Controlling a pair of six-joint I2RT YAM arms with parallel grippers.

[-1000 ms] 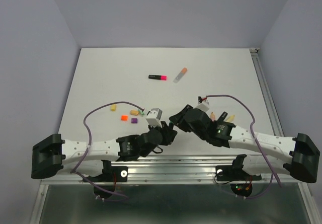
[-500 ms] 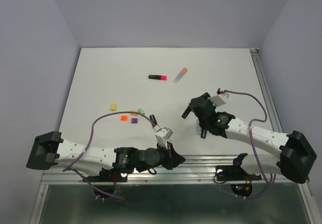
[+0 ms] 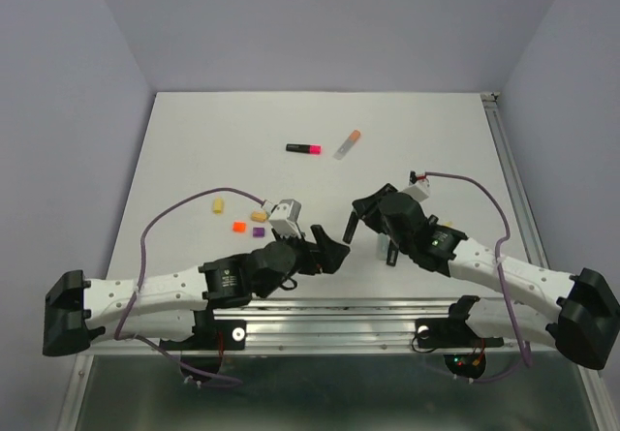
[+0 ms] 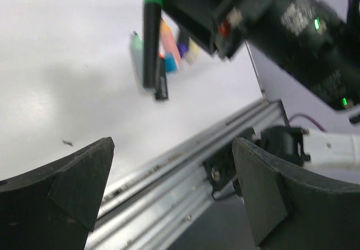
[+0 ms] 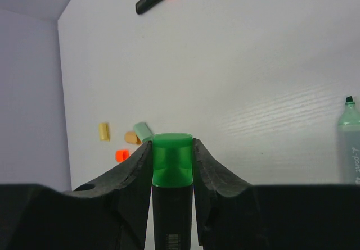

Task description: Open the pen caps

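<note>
While the right tool (image 5: 172, 149) is clamped on a black pen (image 4: 149, 48) right at its green cap (image 5: 172, 161), cap on, the left tool (image 4: 171, 149) has its fingers wide apart with nothing in it, high over the middle of the surface (image 3: 194, 131). Loose on the surface left of the arms, close together: yellow cap (image 3: 218, 204), orange cap (image 3: 239, 227), peach cap (image 3: 259, 216), purple cap (image 3: 259, 230). Far side: pink-and-black pen (image 3: 303, 147), and near it a pale pen (image 3: 347, 144) with an orange end.
</note>
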